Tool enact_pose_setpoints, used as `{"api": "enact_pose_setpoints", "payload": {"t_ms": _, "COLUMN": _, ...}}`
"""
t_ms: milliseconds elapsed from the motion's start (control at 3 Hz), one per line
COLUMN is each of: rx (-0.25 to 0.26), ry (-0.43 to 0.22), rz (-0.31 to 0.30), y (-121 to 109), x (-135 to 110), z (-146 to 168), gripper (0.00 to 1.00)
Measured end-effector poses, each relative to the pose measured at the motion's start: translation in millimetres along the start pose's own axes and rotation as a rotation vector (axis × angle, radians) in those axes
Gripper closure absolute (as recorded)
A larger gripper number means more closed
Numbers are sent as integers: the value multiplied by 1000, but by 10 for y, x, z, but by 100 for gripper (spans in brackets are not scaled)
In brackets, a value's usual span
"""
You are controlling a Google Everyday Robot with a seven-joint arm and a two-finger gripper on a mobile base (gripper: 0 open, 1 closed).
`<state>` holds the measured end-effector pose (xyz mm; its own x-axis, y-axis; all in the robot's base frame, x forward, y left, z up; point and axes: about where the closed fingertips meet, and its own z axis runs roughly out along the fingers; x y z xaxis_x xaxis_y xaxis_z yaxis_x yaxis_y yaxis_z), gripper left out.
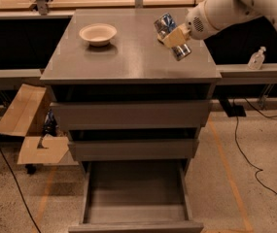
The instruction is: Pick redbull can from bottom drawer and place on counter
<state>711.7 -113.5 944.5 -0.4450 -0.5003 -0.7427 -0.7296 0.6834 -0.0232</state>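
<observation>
My gripper [175,37] is shut on the redbull can [165,25], a slim silver and blue can held tilted just above the right rear part of the counter [128,59]. The white arm reaches in from the upper right. The bottom drawer [135,224] is pulled open at the foot of the cabinet, and its grey inside shows nothing in it. The two wider drawers above it are shut.
A white bowl [97,33] stands on the counter's rear left. An open cardboard box [26,125] sits on the floor left of the cabinet. A clear plastic bottle [257,58] stands on the ledge at right. Black cables [247,154] run across the floor at right.
</observation>
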Motion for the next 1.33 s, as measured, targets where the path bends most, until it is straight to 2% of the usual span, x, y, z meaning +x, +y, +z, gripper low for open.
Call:
{"api": "enact_pose_setpoints", "payload": {"t_ms": 333, "rx": 22, "ry": -55, "rz": 46, "y": -116, "x": -94, "z": 228, "gripper": 100}}
{"api": "enact_pose_setpoints", "payload": {"t_ms": 667, "rx": 42, "ry": -62, "rz": 72, "y": -184, "x": -82, "z": 487, "gripper": 84}}
{"api": "enact_pose_setpoints", "payload": {"t_ms": 1333, "rx": 73, "ry": -2, "rz": 81, "y": -207, "x": 60, "z": 837, "gripper": 38}}
